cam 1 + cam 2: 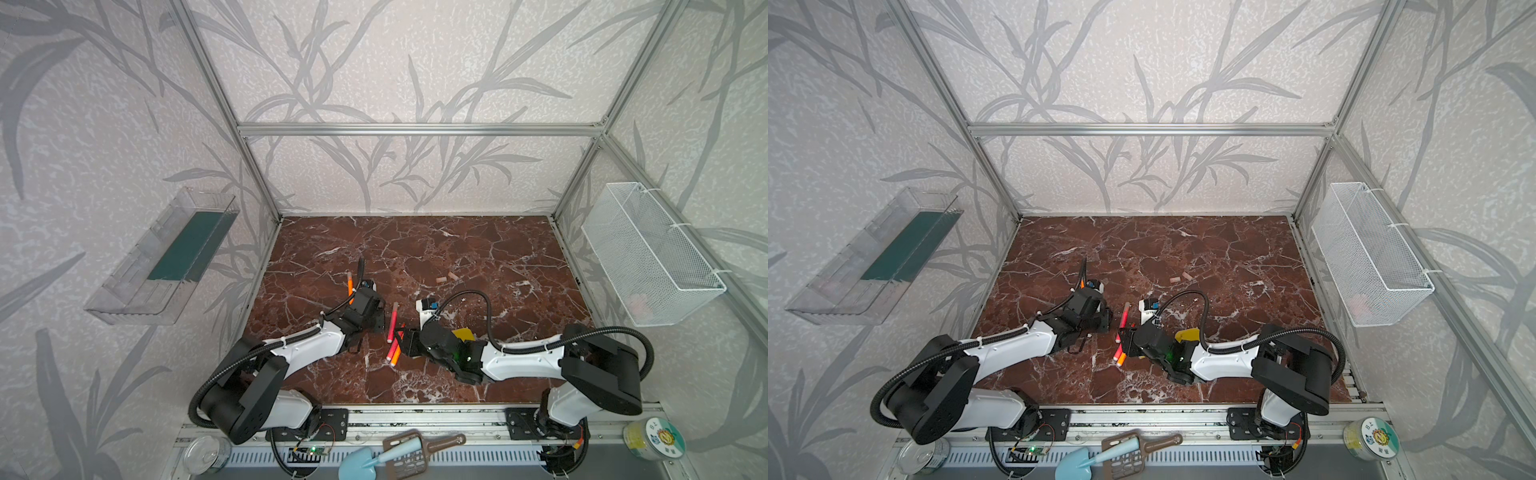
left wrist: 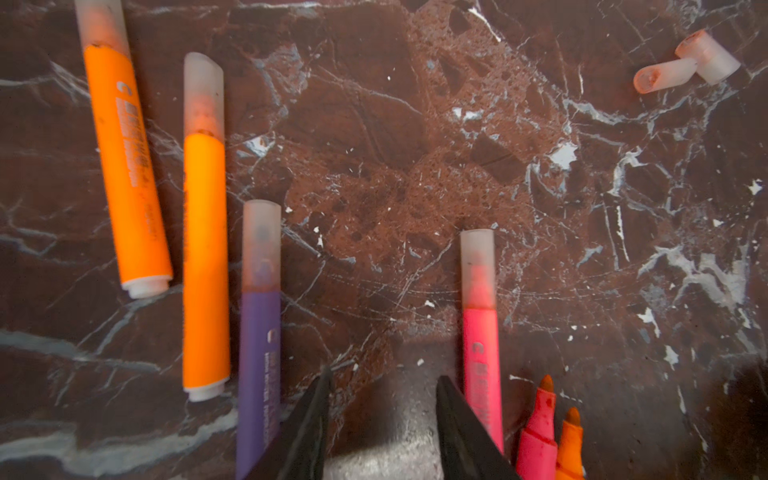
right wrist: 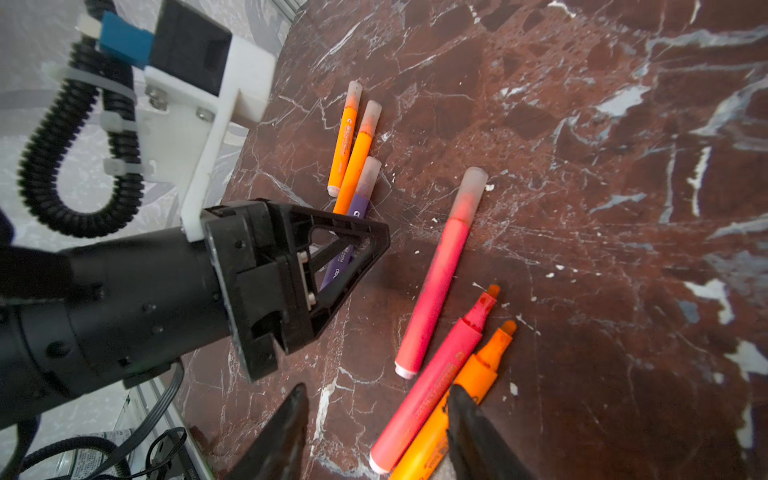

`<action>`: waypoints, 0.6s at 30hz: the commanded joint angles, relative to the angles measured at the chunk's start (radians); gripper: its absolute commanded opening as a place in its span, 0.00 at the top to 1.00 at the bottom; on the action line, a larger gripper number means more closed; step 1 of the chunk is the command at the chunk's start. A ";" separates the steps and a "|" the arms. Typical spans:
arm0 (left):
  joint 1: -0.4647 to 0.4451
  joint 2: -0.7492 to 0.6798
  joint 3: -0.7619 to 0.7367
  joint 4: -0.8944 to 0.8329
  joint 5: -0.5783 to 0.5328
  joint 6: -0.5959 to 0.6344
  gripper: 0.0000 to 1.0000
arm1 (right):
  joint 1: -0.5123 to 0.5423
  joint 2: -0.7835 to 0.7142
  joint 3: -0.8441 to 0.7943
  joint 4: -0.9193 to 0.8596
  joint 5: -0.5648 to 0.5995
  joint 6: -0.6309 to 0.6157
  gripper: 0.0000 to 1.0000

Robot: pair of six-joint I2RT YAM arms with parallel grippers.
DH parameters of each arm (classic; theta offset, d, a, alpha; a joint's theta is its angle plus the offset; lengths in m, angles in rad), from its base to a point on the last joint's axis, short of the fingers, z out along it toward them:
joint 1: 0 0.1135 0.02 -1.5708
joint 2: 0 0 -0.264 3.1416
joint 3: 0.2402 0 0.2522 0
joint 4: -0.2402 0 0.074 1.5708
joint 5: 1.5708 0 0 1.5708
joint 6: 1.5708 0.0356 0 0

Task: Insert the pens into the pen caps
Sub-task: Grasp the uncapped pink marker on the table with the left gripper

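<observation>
Bimanual pen-capping scene, read from the front rail toward the back wall. On the rail lie a blue toy shovel, a brown slotted scoop, a tin can and a round lidded tub. Past the rail, the left arm and right arm reach inward over the dark red marbled bench. The right jaws stand partly open, low over the bench. The rear halves of an uncapped pinkish-red pen and an uncapped orange pen lie side by side between and beneath them. Whether either jaw presses on a pen cannot be told. A yellow piece shows partly under the right arm. Just beyond, a capped pinkish-red pen lies alone on the bench between the two arms. The left jaws are likewise partly open and hold nothing, with only bare bench between them. The capped pinkish-red pen lies just beside one jaw and a capped purple pen just beside the other. Next to the purple one lie a capped orange pen and a second capped orange pen, nearly parallel. Farther back, well apart from the pens, a loose pen cap lies touching a second loose pen cap. A clear plastic tray hangs on the left wall and a white wire basket on the right wall.
</observation>
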 commanded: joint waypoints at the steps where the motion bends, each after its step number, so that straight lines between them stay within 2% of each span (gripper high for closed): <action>1: -0.006 -0.085 0.024 -0.042 0.013 0.029 0.55 | -0.005 -0.089 -0.010 -0.037 0.070 -0.019 0.47; 5: -0.029 -0.194 -0.021 -0.051 0.068 0.029 0.55 | -0.043 -0.180 -0.066 -0.076 0.101 -0.018 0.46; 10: -0.159 -0.274 -0.073 -0.072 0.048 0.016 0.55 | -0.103 -0.303 -0.120 -0.148 0.127 -0.017 0.46; 13: -0.228 -0.267 -0.092 -0.085 -0.006 0.007 0.55 | -0.121 -0.372 -0.142 -0.198 0.146 -0.022 0.46; 18: -0.263 -0.204 -0.094 -0.088 -0.022 0.005 0.59 | -0.120 -0.454 -0.179 -0.232 0.168 -0.024 0.46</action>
